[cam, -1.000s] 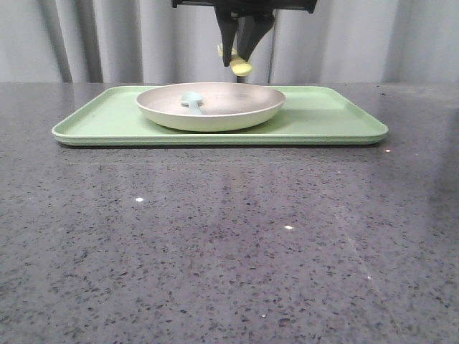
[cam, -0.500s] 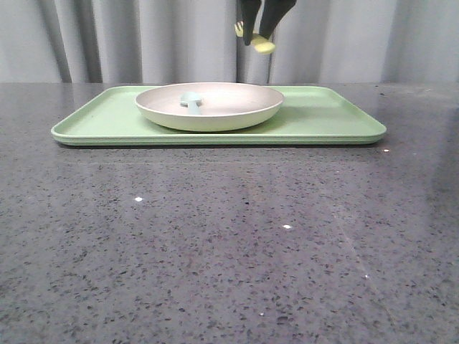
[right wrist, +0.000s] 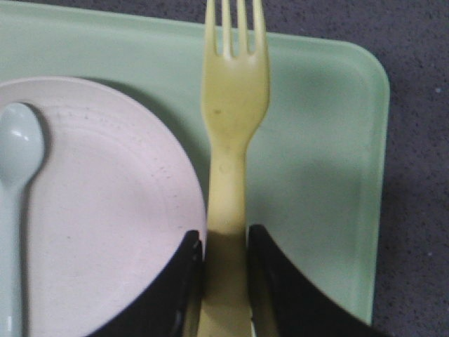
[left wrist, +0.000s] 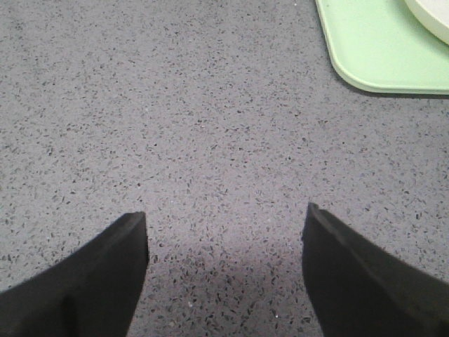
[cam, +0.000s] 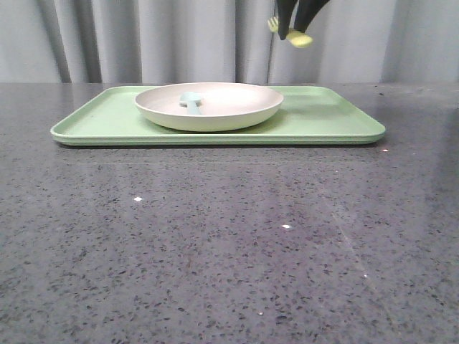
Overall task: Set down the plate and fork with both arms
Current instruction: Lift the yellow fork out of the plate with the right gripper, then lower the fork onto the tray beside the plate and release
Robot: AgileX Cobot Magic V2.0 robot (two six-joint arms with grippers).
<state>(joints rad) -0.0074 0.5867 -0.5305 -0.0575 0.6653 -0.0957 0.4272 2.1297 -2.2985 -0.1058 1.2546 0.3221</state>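
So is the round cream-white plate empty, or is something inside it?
Not empty. The round cream-white plate on the light-green tray holds a small pale-blue spoon; nothing else shows inside it.

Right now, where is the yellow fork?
The fork is held in the right gripper, up in the air at the top of the front view, above the tray and right of the plate.

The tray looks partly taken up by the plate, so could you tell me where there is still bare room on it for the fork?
The tray is bare between the plate and its right rim, roughly below the fork held by the right gripper. A narrower strip lies left of the plate. The middle is crowded.
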